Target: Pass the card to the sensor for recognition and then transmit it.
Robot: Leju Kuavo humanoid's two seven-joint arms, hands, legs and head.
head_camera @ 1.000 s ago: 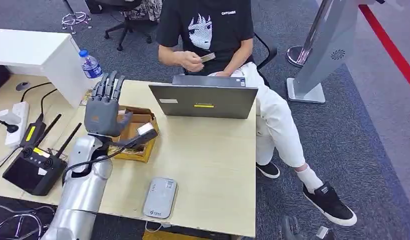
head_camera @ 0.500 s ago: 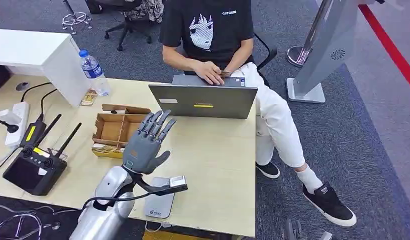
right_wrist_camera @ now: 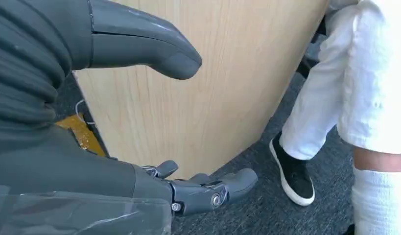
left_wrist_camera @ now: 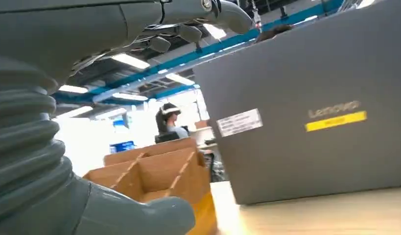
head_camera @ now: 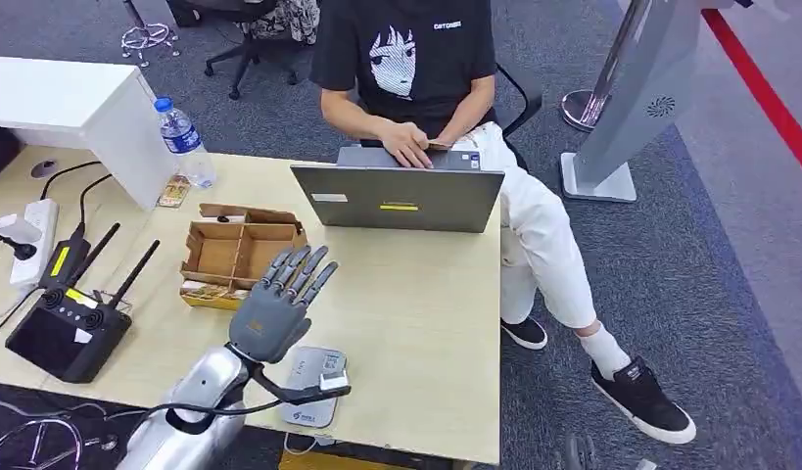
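- Head view: the left hand hovers over the near part of the tabletop, back of the hand up, fingers straight, apart and holding nothing.
- The sensor, a pale flat reader, lies just below and on the robot's side of that hand, partly behind the wrist camera; its long axis runs away from the robot.
- No card can be made out in the hand or on the sensor. The person behind the laptop has a hand at the keyboard; something small lies by it, too small to call a card.
- The box, an open cardboard tray with dividers, sits just beyond and to the left of the hand. Its compartments look bare, with a thin flat item along the near edge that I cannot identify.
- A bottle and a black controller stand well to the left.
- My judgement: if a card is to be fetched, the left hand is the nearer, with box and sensor both within easy reach.
- Left wrist view: the left hand's thumb and fingers spread with nothing between them; the box sits ahead, the laptop lid beside it.
- Right wrist view: the right hand hangs off the tabletop's edge, above the carpet, thumb and fingers apart, holding nothing.
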